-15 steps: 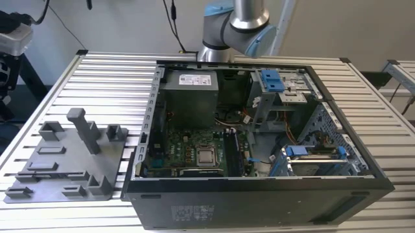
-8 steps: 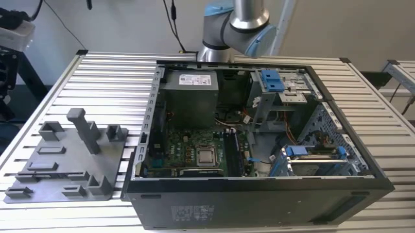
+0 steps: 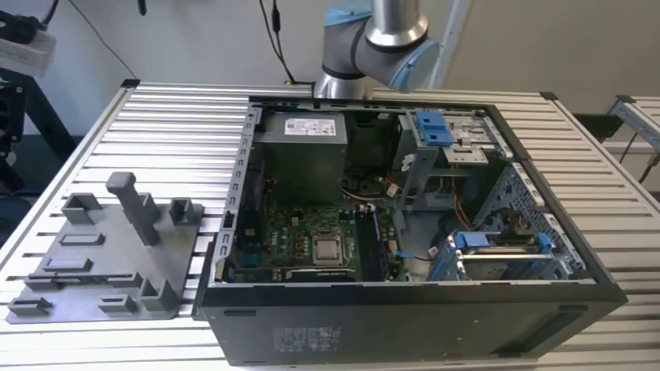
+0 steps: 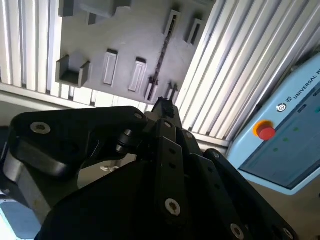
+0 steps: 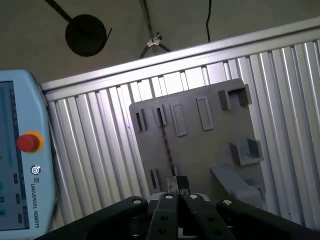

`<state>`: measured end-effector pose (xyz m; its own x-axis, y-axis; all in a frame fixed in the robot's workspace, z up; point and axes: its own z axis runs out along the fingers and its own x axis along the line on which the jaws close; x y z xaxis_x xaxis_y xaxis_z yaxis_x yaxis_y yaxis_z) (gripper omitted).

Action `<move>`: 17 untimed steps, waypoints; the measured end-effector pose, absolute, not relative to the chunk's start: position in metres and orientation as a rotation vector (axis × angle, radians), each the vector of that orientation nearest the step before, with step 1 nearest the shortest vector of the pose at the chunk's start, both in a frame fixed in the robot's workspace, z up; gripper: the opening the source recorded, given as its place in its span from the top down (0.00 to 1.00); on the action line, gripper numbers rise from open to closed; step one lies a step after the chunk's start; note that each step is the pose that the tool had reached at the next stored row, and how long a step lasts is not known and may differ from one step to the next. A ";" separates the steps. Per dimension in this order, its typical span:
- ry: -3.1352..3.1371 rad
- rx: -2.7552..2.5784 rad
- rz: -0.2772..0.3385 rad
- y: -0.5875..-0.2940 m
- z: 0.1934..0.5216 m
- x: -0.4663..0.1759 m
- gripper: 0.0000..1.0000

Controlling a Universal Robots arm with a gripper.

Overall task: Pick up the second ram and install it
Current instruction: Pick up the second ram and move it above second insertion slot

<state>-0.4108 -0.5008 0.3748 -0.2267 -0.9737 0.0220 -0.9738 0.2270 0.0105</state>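
The tabletop (image 3: 165,116) was pale silver metal ribbed in long parallel slats. On it the holder plate (image 3: 103,263) was a flat matt grey all over, with the second ram (image 5: 165,137) a thin blackish line against it. The computer case (image 3: 413,325) was black, its motherboard (image 3: 299,232) green, its power supply (image 3: 299,158) grey and its drive brackets (image 3: 433,127) bright blue. The arm (image 3: 397,23) was silver with light-blue caps, the gripper (image 5: 177,186) black with silvery screw heads, and the pendant (image 5: 15,150) pale blue with a red button (image 5: 28,142) ringed in yellow.
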 end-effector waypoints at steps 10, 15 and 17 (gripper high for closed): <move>-2.394 2.005 0.015 -0.501 0.373 -0.412 0.89; -2.343 2.066 0.017 -0.501 0.372 -0.413 0.89; -2.309 2.104 0.018 -0.501 0.371 -0.413 0.89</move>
<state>-0.4127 -0.5008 0.3715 -0.0924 -0.9955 0.0207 -0.9957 0.0924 0.0034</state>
